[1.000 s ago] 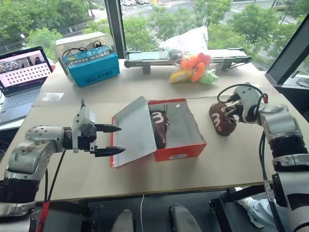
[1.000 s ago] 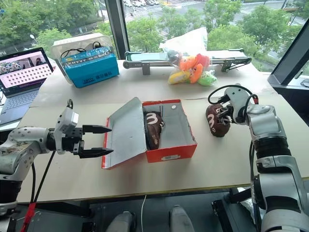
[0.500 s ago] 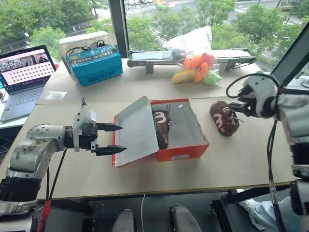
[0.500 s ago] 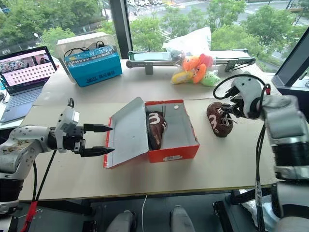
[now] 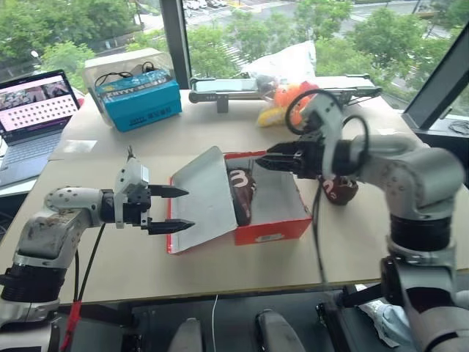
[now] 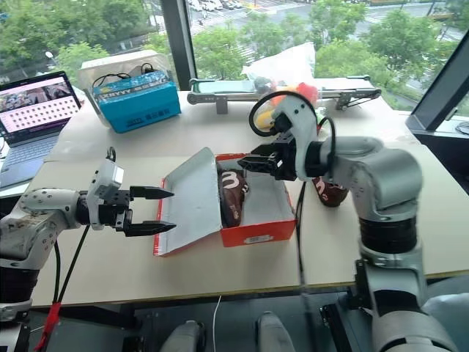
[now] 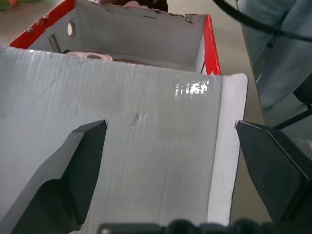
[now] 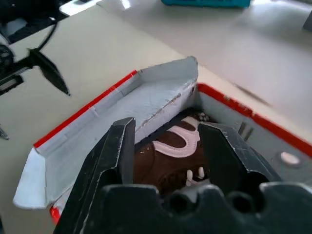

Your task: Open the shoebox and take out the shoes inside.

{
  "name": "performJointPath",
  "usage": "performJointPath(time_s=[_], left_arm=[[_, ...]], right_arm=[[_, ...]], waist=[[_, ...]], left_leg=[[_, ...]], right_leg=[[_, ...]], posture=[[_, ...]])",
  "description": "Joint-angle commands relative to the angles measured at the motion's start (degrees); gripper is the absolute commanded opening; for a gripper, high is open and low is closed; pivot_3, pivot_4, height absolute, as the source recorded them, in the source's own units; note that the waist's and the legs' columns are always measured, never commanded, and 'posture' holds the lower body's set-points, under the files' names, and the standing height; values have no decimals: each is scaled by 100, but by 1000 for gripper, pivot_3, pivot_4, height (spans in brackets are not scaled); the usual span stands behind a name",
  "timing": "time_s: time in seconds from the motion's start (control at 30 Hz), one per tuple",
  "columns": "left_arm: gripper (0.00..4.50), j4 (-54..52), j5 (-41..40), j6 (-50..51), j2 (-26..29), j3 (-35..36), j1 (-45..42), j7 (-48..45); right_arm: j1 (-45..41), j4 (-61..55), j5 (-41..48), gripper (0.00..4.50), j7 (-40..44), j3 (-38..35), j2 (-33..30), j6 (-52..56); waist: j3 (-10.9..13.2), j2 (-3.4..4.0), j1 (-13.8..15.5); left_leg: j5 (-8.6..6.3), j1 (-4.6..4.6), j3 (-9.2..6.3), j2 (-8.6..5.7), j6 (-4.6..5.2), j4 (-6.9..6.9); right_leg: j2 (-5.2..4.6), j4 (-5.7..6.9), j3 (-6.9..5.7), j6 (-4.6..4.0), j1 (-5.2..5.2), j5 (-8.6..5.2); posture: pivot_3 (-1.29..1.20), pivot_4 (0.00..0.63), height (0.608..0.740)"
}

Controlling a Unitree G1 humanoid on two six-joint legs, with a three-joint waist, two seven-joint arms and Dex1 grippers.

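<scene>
The red shoebox (image 5: 275,229) stands open at mid table, its pale lid (image 5: 205,194) leaning out to the left. One dark brown shoe (image 5: 242,192) lies inside along the left wall. The other shoe (image 6: 330,192) rests on the table right of the box, partly behind my right arm. My right gripper (image 5: 265,163) hovers open above the box's far end, pointing left; the boxed shoe (image 8: 170,151) shows between its fingers (image 8: 122,146), nothing held. My left gripper (image 5: 174,209) is open beside the lid's outer edge, with the lid (image 7: 146,146) straight ahead of its spread fingers (image 7: 83,161).
A teal box (image 5: 139,99) and a laptop (image 5: 33,110) sit at the back left. Plush toys (image 5: 282,103) and a long black-and-silver bar (image 5: 220,86) lie along the back. Bare tabletop lies in front of the box and at the right.
My right gripper opened and let go of the shoe on the table at the right, then swung left and up over the open box. The left arm stayed put.
</scene>
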Motion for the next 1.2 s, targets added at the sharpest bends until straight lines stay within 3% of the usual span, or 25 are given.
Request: performJointPath(time_s=[0.03, 0.27, 0.9, 1.2], left_arm=[[4500, -91, -46, -34, 22, 92, -10, 2], [4500, -127, -52, -35, 8, 101, 19, 28], [4500, -187, -69, -34, 38, 129, 60, 53], [4500, -232, -83, 7, 79, 155, 92, 55]], right_arm=[[-143, 736, -122, 2494, -522, -270, 289, 60], [-284, 1868, -181, 2494, -584, -74, 498, -264], [-1113, 4016, -361, 2494, 700, 727, 891, -1330], [-1193, 4900, -1066, 2494, 1150, 1340, 1079, -2243]], waist=[[0, 0, 40], [0, 0, 38], [0, 0, -94], [0, 1, -145]], left_leg=[[0, -2, 1, -1, 0, 0], [0, 10, 2, 4, 0, 0], [-1, 19, 4, 54, 0, -4], [-1, 26, 5, 56, 0, -5]], right_leg=[[-1, -1, 0, -1, -3, 0], [7, 3, 1, -2, 3, 1], [58, 2, 3, -7, 1, 0], [61, 5, 4, -6, 2, 0]], posture=[[0, 150, 706], [0, 150, 706], [0, 150, 706], [0, 150, 706]])
